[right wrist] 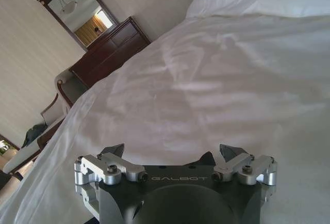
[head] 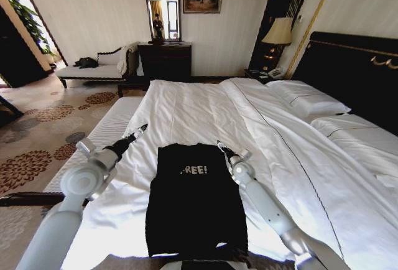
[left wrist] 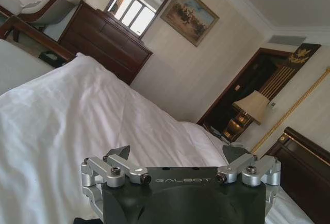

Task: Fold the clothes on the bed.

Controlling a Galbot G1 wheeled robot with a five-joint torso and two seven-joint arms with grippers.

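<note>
Head view: black T-shirt (head: 194,201) lies lengthwise between wide-spread left gripper (head: 140,130) and right gripper (head: 222,147), right nearer.

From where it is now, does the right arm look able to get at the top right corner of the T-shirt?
Probably yes. The right gripper hovers open beside the black T-shirt, close to that corner, and only bare white duvet lies around it.
</note>
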